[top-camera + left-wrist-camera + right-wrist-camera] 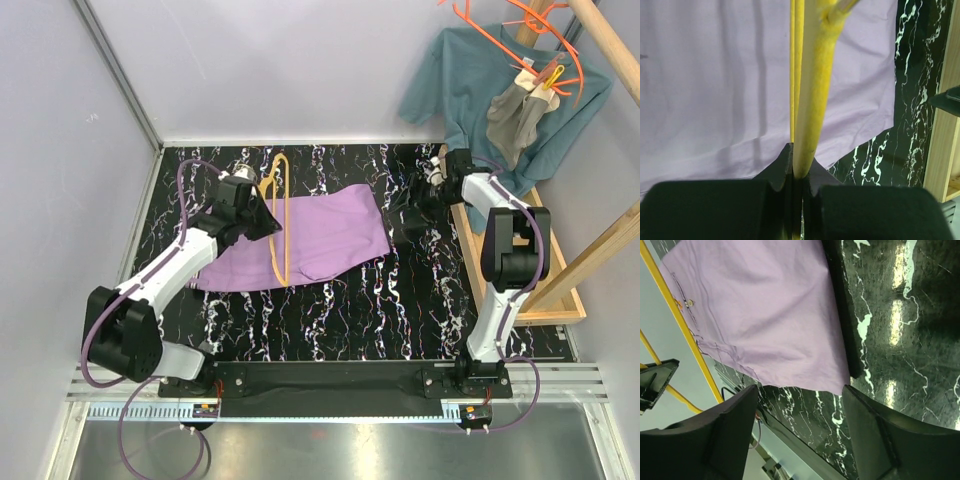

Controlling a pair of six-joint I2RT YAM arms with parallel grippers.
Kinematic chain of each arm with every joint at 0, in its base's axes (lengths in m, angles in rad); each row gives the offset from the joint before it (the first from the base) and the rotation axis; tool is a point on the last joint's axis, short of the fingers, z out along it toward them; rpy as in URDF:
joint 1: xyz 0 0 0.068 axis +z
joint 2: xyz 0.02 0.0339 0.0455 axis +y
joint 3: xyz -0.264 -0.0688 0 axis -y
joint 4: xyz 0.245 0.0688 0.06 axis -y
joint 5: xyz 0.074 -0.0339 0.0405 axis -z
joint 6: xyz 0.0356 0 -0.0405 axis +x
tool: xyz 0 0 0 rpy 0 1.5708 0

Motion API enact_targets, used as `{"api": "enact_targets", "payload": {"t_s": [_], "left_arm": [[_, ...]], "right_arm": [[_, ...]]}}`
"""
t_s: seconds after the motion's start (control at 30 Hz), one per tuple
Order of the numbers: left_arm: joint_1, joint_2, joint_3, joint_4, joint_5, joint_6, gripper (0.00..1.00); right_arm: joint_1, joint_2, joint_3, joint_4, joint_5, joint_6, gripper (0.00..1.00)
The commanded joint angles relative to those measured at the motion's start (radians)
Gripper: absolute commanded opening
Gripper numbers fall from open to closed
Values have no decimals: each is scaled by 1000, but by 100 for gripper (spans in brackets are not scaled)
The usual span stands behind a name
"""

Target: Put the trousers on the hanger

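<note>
1. We see our left gripper (262, 212) clenched on the hanger (282, 245), which stands on edge over the trousers (330, 235).
2. The trousers lie flat on the table (400, 305).
3. Our right gripper (432, 186) hangs released, just right of them.

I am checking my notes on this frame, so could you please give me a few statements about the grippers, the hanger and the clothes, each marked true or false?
1. The left gripper is clamped on the yellow hanger. True.
2. The right gripper grips the edge of the trousers. False: its jaws stand open with nothing between them, beside the trousers' edge.
3. The trousers hang from a wooden rail. False: they lie spread on the black marbled table.
4. A teal shirt hangs at the far right corner. True.
5. The hanger lies apart from the trousers on bare table. False: it crosses over the lilac cloth.
</note>
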Motion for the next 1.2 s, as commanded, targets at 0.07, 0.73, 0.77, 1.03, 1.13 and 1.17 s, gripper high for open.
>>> {"api": "enact_targets", "payload": {"t_s": [0.07, 0.73, 0.77, 1.03, 1.13, 1.17], "left_arm": [[18, 7, -49, 223, 66, -8, 0], [19, 177, -84, 369, 106, -33, 0], [19, 185, -92, 383, 111, -37, 0], [18, 216, -103, 385, 112, -48, 0], [18, 234, -104, 383, 112, -51, 0], [18, 239, -107, 385, 115, -51, 0]], "right_arm": [[2, 47, -32, 54, -70, -47, 70], [71, 156, -93, 147, -86, -29, 53], [73, 159, -90, 150, -83, -29, 52], [79, 188, -46, 132, -75, -50, 53], [94, 197, -29, 135, -83, -41, 50], [97, 200, -23, 138, -96, -32, 46]]}}
